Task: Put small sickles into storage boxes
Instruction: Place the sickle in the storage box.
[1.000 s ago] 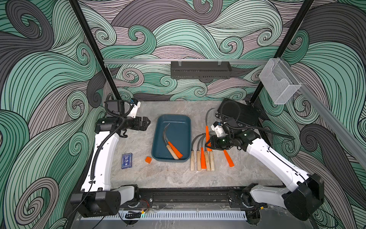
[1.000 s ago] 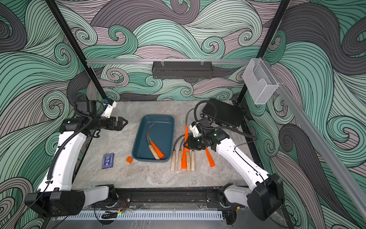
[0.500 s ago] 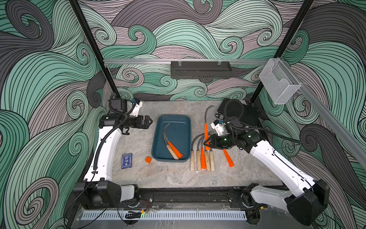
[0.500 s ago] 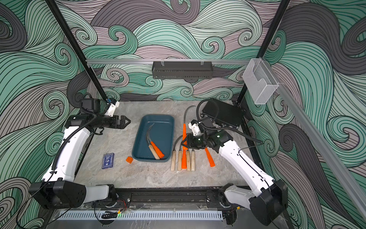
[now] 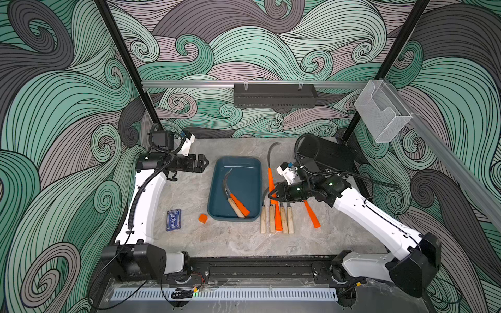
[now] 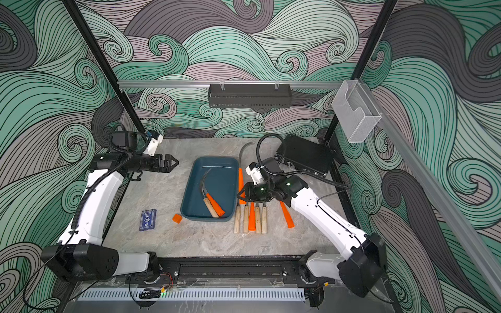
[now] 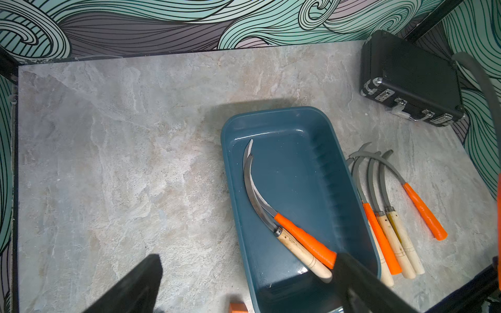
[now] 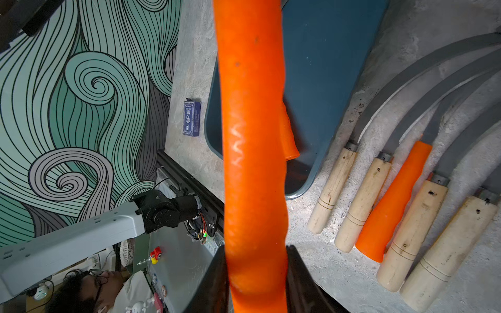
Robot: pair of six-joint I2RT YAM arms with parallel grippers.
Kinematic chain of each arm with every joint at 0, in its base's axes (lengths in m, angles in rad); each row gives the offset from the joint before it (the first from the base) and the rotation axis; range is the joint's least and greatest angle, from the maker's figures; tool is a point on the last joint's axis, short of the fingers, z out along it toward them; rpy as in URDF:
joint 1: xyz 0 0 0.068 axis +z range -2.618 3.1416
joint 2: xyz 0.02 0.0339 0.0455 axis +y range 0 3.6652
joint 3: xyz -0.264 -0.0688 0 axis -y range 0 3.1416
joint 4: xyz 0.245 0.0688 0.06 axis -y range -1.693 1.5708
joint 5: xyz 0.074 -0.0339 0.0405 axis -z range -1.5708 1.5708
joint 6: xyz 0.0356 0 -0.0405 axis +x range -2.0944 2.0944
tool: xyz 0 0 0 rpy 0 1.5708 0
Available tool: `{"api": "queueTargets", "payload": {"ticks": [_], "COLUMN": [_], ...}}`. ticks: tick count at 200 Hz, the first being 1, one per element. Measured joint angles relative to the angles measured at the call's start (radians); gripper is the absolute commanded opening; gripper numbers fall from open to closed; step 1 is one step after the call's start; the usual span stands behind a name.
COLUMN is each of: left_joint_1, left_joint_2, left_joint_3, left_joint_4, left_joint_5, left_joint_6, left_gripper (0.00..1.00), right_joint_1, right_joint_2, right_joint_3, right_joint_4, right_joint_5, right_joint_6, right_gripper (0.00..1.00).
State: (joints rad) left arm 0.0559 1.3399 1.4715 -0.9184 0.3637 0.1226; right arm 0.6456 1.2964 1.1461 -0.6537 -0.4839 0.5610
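Right wrist view: right gripper (image 8: 254, 273) is clamped on the butt end of an orange-handled held sickle (image 8: 252, 122); jaws are nearly closed with the handle filling the gap; grip looks solid.

Change vs a second ago: that sickle was already held up above the row of five sickles (image 5: 276, 216); now it's slightly higher and shifted toward the teal tray (image 5: 245, 173); blade arcs up toward the far side in both top views. My read: pick done, transport under way, release still to come.

It hangs just beside the tray's right rim, between tray and row; can't tell whether any of it is over the tray floor yet.

Tray already has two stored sickles (image 5: 235, 202), one orange handle, one wooden; handles touching, at the near end.

Left on the table (image 5: 230, 241): the row (four wooden, one orange) just right of the tray; plus a lone orange sickle (image 5: 311, 216), blade hidden under the right arm (image 5: 366, 214). Most of the job remains.

Right arm reaches in low from the near right corner; forearm angled at the tray, gripper pointing toward it.

Left gripper (image 5: 203, 162) hovers off the tray's far left corner and has crept slightly closer; its fingers (image 7: 130, 284) stand well apart, nothing held.
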Motion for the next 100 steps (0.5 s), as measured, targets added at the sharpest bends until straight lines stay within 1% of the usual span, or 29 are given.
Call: {"api": "queueTargets", "payload": {"ticks": [40, 100], "left_joint_1": [0.000, 0.000], "left_joint_2": [0.000, 0.000], "left_joint_3": [0.000, 0.000], "left_joint_4": [0.005, 0.019], "left_joint_5": [0.001, 0.004], "left_joint_6": [-0.001, 0.000], "left_gripper": [0.98, 0.99], "right_joint_1": [0.047, 0.086], "right_joint_2": [0.040, 0.086], "right_joint_3": [0.002, 0.008], "right_joint_4": [0.024, 0.076], "right_joint_5": [0.000, 0.000], "right_joint_6": [0.019, 0.046], "right_gripper": [0.11, 0.10]}}
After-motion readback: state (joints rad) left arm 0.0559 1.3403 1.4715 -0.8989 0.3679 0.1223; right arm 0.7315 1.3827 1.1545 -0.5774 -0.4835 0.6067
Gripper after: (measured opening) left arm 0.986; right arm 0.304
